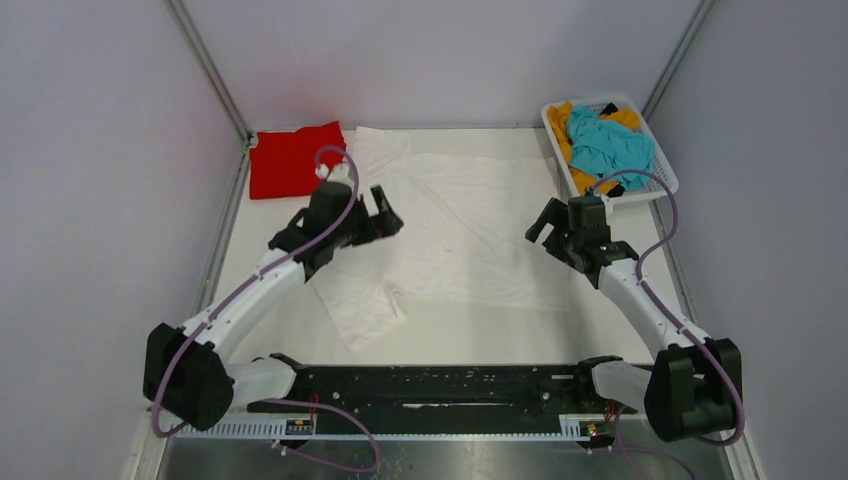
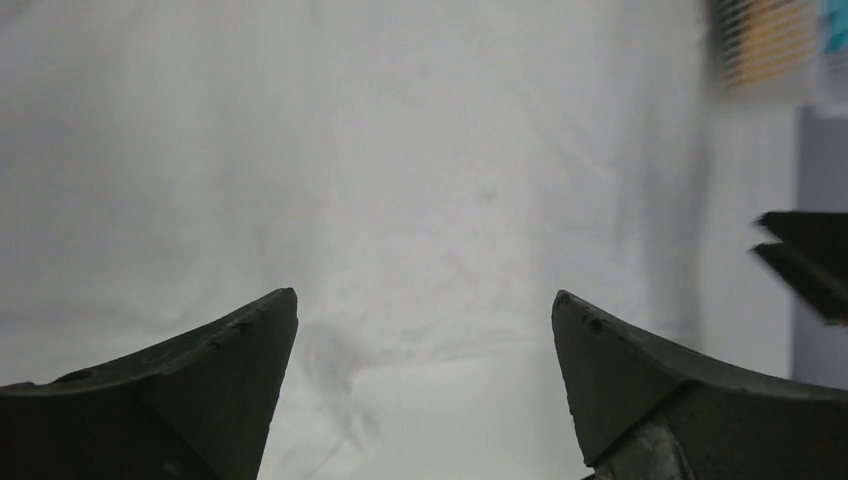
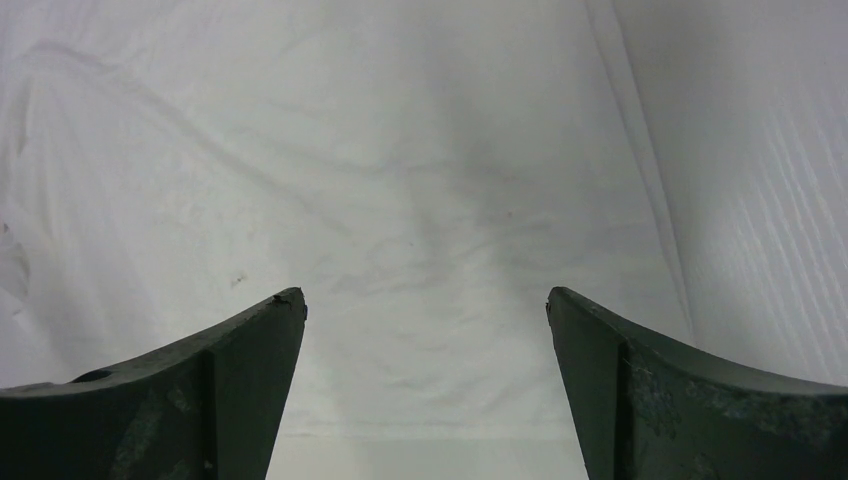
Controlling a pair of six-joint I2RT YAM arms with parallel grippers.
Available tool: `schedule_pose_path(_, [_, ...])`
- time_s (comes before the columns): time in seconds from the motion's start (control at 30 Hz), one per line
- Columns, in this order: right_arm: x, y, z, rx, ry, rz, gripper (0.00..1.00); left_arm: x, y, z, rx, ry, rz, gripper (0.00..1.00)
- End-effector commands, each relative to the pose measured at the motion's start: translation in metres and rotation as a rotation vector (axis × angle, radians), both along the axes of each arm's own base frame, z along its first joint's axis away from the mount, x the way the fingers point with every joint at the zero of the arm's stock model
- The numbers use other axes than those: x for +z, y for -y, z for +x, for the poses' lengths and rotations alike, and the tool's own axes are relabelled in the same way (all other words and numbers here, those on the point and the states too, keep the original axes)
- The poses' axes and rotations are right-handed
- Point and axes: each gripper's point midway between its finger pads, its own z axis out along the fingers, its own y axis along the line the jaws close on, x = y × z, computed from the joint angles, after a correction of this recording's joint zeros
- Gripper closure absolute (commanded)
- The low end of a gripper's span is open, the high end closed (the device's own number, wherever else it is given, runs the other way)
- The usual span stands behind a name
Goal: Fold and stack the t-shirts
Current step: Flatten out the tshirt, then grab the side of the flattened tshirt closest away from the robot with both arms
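Left gripper (image 1: 388, 214): jaws spread wide, empty, poised over the white t-shirt's (image 1: 470, 225) left side.
Right gripper (image 1: 545, 222): just as wide, empty, over its right side.
White t-shirt: you have it flat between both arms, neither nearer.
Red t-shirt (image 1: 293, 158): far-left corner, squared.
Basket (image 1: 660, 170): far right, holding the teal t-shirt (image 1: 608, 146) and orange-yellow t-shirt (image 1: 568, 112); your path looks unobstructed.

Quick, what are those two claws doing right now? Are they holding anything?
Left gripper: open, holding nothing, above the white t-shirt.
Right gripper: open, holding nothing, also above the white t-shirt.
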Motion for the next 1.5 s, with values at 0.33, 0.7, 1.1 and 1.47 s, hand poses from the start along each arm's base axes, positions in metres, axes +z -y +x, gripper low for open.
schedule_pose_path(0.33, [0.019, 0.032, -0.011, -0.146, 0.093, -0.074, 0.01, -0.165, -0.078, -0.198, 0.142, -0.514, 0.334, 0.15])
schedule_pose_path(0.7, [0.001, 0.036, -0.015, -0.168, 0.028, -0.094, 0.01, -0.189, -0.073, -0.226, 0.102, -0.625, 0.403, 0.40])
schedule_pose_path(1.1, [-0.040, 0.057, -0.072, -0.320, -0.088, -0.073, 0.01, -0.184, -0.057, -0.208, 0.056, -0.559, 0.415, 1.00])
schedule_pose_path(1.47, [-0.085, 0.060, -0.116, -0.369, -0.159, -0.032, 0.10, -0.164, -0.049, -0.205, -0.006, -0.479, 0.341, 1.00])
